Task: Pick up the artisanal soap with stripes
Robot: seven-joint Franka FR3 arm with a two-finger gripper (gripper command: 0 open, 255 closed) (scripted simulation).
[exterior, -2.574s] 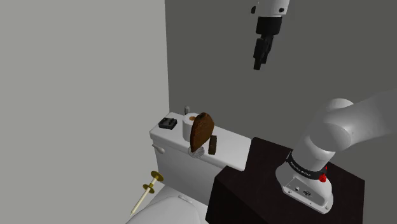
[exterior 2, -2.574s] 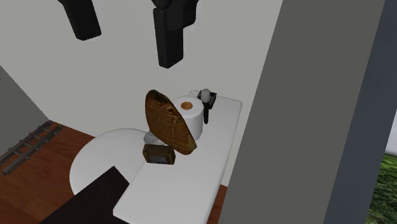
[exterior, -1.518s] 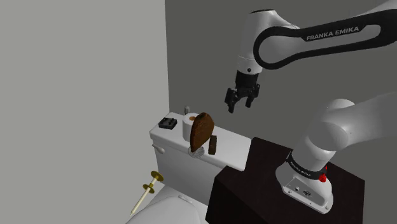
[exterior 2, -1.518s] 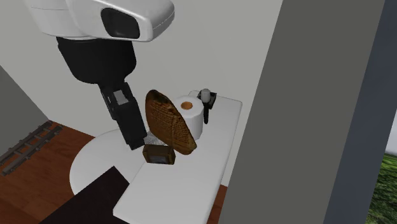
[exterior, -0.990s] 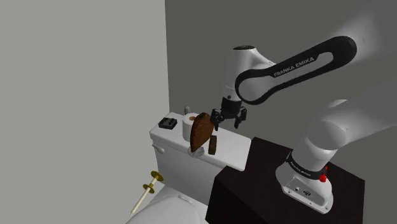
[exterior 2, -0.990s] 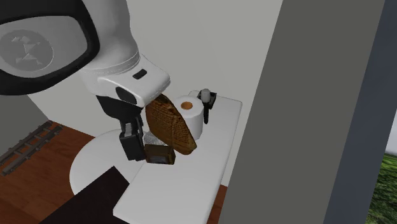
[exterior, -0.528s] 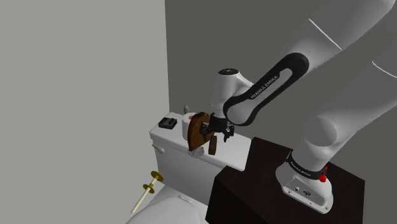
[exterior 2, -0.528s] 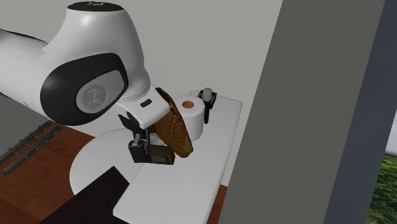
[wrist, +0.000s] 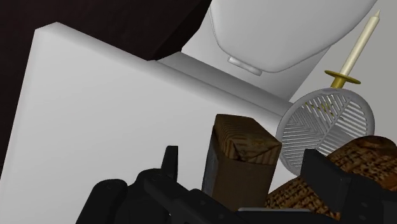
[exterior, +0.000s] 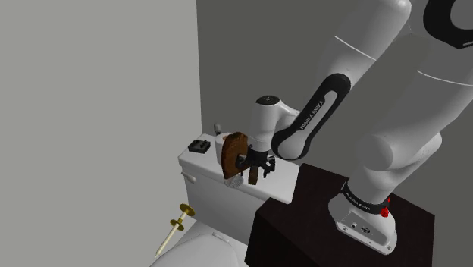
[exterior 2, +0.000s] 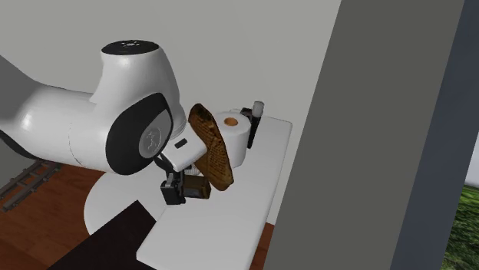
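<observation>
The gripper hung low over the white toilet tank lid, jaws spread wide and holding nothing. The striped brown soap, a small block standing on end on the lid, sat in the gap between the two black fingers. A sliver of space showed on either side of it, so neither finger touched it. In the second exterior view the soap stood at the foot of a large brown oval ridged piece, with a toilet paper roll just behind that. Seen from the wrist, a round slotted grille lay just beside the soap, under the oval piece. The arm's dark stand stood against the tank.
</observation>
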